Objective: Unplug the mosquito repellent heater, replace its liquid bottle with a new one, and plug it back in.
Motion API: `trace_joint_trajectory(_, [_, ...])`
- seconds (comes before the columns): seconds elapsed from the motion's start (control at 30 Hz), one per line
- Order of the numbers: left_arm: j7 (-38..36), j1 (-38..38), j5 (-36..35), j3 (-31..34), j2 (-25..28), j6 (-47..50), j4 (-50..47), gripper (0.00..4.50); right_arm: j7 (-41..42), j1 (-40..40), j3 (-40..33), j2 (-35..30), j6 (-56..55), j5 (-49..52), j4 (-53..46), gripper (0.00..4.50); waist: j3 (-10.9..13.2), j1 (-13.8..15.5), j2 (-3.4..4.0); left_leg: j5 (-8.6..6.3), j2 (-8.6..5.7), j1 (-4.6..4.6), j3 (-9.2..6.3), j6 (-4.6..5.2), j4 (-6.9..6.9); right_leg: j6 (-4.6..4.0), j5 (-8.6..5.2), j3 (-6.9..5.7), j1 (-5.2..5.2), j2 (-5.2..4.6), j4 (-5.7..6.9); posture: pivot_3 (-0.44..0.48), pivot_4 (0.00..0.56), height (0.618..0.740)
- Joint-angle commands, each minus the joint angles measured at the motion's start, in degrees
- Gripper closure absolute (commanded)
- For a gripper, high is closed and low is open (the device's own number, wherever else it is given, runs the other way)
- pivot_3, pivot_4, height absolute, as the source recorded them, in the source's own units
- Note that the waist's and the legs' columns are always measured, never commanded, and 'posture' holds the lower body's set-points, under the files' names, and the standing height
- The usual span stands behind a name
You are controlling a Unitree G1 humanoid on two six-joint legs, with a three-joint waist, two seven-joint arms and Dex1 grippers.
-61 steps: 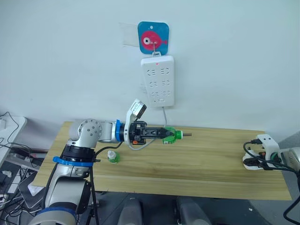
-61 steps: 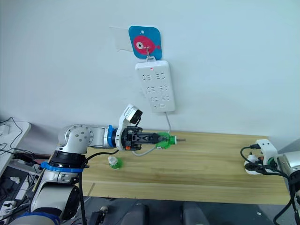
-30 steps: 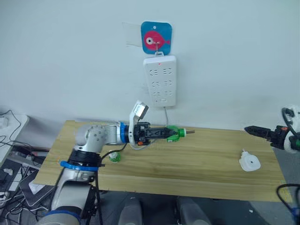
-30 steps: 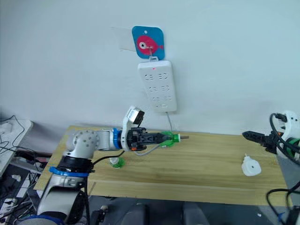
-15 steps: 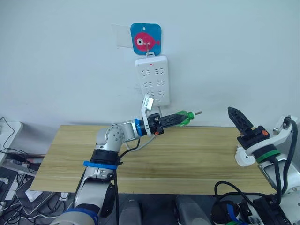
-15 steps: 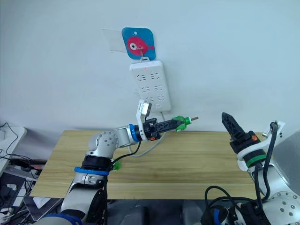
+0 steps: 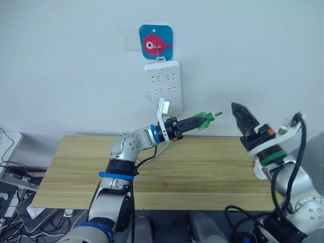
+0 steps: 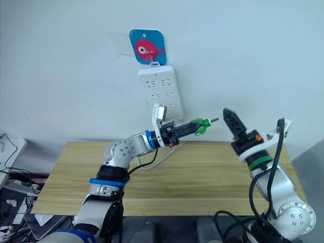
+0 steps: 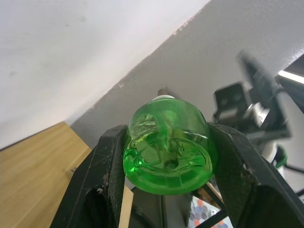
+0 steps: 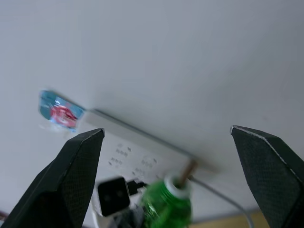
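Observation:
My left gripper (image 7: 200, 121) is held out above the table, shut on a green liquid bottle (image 7: 205, 120). The bottle's wick tip points toward my right gripper (image 7: 241, 114). The left wrist view has the bottle's round base (image 9: 166, 154) clamped between both black fingers. The right gripper is raised a short way to the right of the bottle, open and empty, its fingers (image 10: 76, 171) wide apart with the bottle's neck (image 10: 168, 202) low between them. The mosquito repellent heater (image 7: 256, 171) lies at the table's right end, mostly hidden behind my right forearm.
A white multi-socket power strip (image 7: 162, 81) hangs on the wall from a blue fish hook (image 7: 156, 42), just behind the left gripper. Its cable (image 7: 163, 146) drops to the wooden table (image 7: 202, 174). The strip's sockets are unoccupied.
The camera view has shifted. My right gripper has left the heater on the table and risen toward the bottle. My left gripper has moved the bottle further right.

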Motion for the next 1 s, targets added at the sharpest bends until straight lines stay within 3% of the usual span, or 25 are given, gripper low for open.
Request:
trace_joint_trajectory(0.03, [-0.1,-0.9,-0.1,1.1,0.1,-0.9,-1.4,2.28,-2.4,4.9,6.8,2.3,-9.2,5.3,-1.1,0.04,0.0,0.0,0.00,0.00,-0.02,-0.03,0.04,0.00,0.00,0.01,0.00,0.03,-0.02,-0.03,-0.02,-0.058,0.151,0.740])
trace_joint_trajectory(0.43, [-0.6,-1.8,0.5,1.4,0.3,-1.3,-0.1,2.28,-0.1,10.8,16.8,-11.7,-23.5,9.5,0.1,0.04,0.0,-0.1,-0.02,0.01,0.03,0.08,0.02,0.01,0.04,0.29,-0.15,0.04,0.04,0.05,-0.01,-0.060,0.154,0.740])
trace_joint_trajectory(0.57, [-0.9,-2.2,0.8,1.5,0.3,-1.4,0.6,2.28,11.0,12.4,15.0,-22.8,-20.1,9.1,7.0,0.04,0.0,0.0,-0.04,0.01,0.02,0.08,0.04,0.01,0.04,0.29,-0.15,0.05,0.05,0.05,-0.03,-0.083,0.153,0.740])
trace_joint_trajectory(0.67, [-1.4,-2.7,1.1,1.7,0.6,-1.2,1.5,2.28,24.8,13.1,13.0,-34.8,-14.0,7.8,16.4,0.04,0.0,0.0,-0.07,0.01,-0.01,0.10,0.07,0.01,0.09,0.29,-0.15,0.08,0.07,0.04,-0.02,-0.103,0.152,0.740])
trace_joint_trajectory(0.8, [-3.0,-3.4,1.5,1.4,1.5,-0.8,3.0,2.28,37.1,10.1,12.9,-46.0,-8.5,4.5,27.7,0.04,0.1,-0.2,-0.13,0.01,-0.03,0.14,0.11,0.02,0.11,0.31,-0.14,0.12,0.10,0.05,-0.02,-0.133,0.153,0.740])
trace_joint_trajectory(0.9, [-3.7,-3.4,1.6,1.3,1.8,-0.8,3.5,2.28,40.2,7.0,13.9,-48.3,-6.4,4.3,31.3,0.04,0.1,-0.7,-0.13,0.01,-0.02,0.16,0.10,0.03,0.10,0.31,-0.14,0.14,0.10,0.08,-0.01,-0.134,0.154,0.740])
trace_joint_trajectory(1.0, [-3.1,-3.0,1.2,2.2,1.4,-0.8,3.1,2.28,39.8,4.5,14.6,-46.4,-5.9,6.9,31.4,0.04,0.1,-0.9,-0.17,0.01,-0.01,0.14,0.10,0.03,0.09,0.31,-0.14,0.14,0.10,0.09,-0.02,-0.126,0.159,0.740])
